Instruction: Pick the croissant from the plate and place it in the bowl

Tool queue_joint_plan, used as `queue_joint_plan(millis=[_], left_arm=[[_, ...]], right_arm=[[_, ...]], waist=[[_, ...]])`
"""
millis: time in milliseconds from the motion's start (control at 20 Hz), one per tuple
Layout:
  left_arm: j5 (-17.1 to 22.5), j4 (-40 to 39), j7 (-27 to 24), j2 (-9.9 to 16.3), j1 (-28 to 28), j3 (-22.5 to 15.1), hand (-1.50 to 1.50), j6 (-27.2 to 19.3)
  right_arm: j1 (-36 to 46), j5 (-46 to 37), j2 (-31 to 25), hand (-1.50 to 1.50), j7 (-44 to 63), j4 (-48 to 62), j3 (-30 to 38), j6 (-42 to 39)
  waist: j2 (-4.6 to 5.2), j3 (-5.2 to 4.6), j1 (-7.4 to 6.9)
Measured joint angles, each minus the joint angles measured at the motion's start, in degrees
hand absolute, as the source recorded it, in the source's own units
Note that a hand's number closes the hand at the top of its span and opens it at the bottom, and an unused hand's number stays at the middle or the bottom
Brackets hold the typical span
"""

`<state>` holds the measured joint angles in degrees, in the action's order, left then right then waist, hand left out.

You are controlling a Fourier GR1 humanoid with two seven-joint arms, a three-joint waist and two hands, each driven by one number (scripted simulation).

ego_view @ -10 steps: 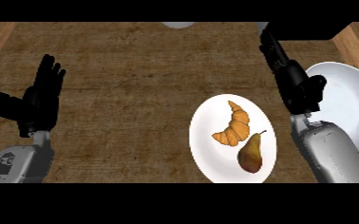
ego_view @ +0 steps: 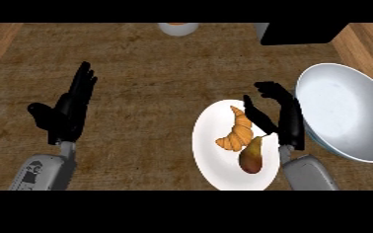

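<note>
A golden croissant (ego_view: pixel 237 131) lies on the white plate (ego_view: pixel 209 158), with a brown pear (ego_view: pixel 252 156) just below it. The large white bowl (ego_view: pixel 341 113) stands right of the plate, a little apart from it. My right hand (ego_view: pixel 282 118) hovers over the plate's right rim, between croissant and bowl. Its fingers bend loosely to the left and its thumb points at the croissant; it holds nothing. My left hand (ego_view: pixel 69 109) rests open at the far left, fingers up.
A white cup-like object (ego_view: pixel 178 28) sits at the counter's far edge. A dark block (ego_view: pixel 302 33) stands at the back right, behind the bowl. The wooden counter's (ego_view: pixel 146 79) lighter border shows in the top corners.
My right hand has come down and left from beside the bowl to the plate's right rim, and its fingers have bent. The left hand has shifted a little to the right.
</note>
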<state>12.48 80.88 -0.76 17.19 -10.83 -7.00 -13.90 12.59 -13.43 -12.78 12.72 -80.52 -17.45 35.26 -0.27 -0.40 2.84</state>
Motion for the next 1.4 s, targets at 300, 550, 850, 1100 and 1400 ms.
queue_joint_plan(millis=[300, 550, 850, 1100, 1400], left_arm=[[-1.06, 1.5, 1.25, -1.33, -0.12, -2.95, 0.0, 0.52], [-2.32, 3.61, 2.41, -2.01, 0.52, -4.59, 0.0, 0.18], [-3.13, 4.77, 3.15, -2.42, 0.77, -5.09, 0.0, -0.08], [-3.72, 5.2, 3.17, -2.88, 1.1, -5.35, 0.0, -0.19], [-4.05, 5.87, 4.04, -3.13, 0.74, -5.16, 0.0, 0.19]], right_arm=[[-7.57, -8.59, 9.37, -1.5, -8.62, -4.72, -4.77, 23.0], [-13.79, -20.98, 11.55, -1.5, -5.47, -7.98, -9.53, 31.73], [-18.66, -34.87, 12.43, -1.5, 9.16, -12.54, -7.23, 29.05], [-19.64, -43.06, 12.69, -1.5, 25.25, -19.69, -6.77, 19.8], [-16.38, -48.53, 12.76, -1.5, 42.85, -23.87, -7.54, 7.05]], waist=[[-0.27, 0.37, -0.83], [-0.19, 0.25, -1.65], [-0.03, 0.1, -1.74], [0.05, 0.11, -2.03], [0.18, 0.23, -2.62]])
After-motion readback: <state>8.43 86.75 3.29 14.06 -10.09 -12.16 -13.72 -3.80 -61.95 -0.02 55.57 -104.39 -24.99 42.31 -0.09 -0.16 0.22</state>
